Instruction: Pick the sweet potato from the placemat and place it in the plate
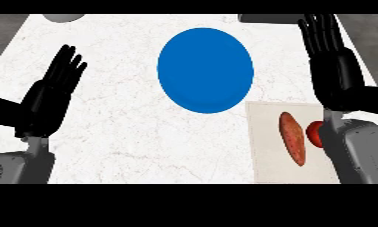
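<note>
Left hand (pixel 50 91), left of frame: black, fingers straight and slightly fanned, pointing toward the top of the frame. It holds nothing and touches nothing visible. Its grey forearm enters from the lower left corner.

Right hand (pixel 336 66), right of frame: black, fingers straight and close together, tips near the upper right. Nothing is held or pinched. Its grey forearm rises from the lower right corner and overlaps the right edge of the placemat (pixel 267 141).

Sweet potato (pixel 292 138): lies on the placemat at lower right of frame, untouched by either hand. Shape is long and tapered, lying lengthwise up and down the frame. Skin is reddish brown with a mottled, rough look.

A small red, rounded item (pixel 314 133) sits just right of the sweet potato, partly hidden by the right forearm; what it is cannot be told.

Placemat: pale beige, flat, rectangular, plain surface.

Plate (pixel 205 70): solid blue, smooth, round, with a shallow rim, at centre of frame, above and left of the placemat, apart from it. Nothing lies in it.

Counter (pixel 125 136): white, with faint grey marble-like veining.
</note>
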Motion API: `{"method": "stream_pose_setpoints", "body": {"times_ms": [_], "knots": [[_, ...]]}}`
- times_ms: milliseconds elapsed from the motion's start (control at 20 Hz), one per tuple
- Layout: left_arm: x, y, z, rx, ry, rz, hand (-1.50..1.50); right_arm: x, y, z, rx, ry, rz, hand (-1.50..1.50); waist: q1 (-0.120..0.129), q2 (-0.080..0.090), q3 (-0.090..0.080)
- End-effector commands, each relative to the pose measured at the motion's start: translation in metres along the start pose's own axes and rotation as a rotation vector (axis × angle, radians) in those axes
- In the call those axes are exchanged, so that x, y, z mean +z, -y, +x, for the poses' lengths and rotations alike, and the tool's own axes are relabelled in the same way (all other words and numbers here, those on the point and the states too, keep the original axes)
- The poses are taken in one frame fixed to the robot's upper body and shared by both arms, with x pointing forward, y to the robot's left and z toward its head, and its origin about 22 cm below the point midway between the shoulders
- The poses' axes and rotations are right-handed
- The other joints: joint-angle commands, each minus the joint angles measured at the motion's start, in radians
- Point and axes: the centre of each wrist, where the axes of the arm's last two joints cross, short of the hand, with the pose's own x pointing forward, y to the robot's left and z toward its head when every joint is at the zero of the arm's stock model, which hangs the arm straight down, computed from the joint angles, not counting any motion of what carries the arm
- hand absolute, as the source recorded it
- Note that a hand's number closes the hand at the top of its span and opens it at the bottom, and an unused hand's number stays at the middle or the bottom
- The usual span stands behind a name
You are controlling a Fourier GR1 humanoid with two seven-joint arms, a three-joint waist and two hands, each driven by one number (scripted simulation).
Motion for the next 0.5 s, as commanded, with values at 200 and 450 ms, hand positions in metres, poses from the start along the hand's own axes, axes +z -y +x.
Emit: {"method": "stream_pose_setpoints", "body": {"times_ms": [200, 450], "knots": [[0.023, -0.032, -0.031, -0.238, -0.028, 0.011, 0.0, 0.012, -0.029, -0.037, -0.052, -0.414, 0.021, 1.5, 0.012, 0.018, 0.038], [0.035, -0.028, -0.061, -0.234, -0.07, 0.019, 0.0, 0.061, -0.021, -0.074, 0.316, -0.311, -0.273, -1.5, -0.021, 0.015, 0.038]]}}
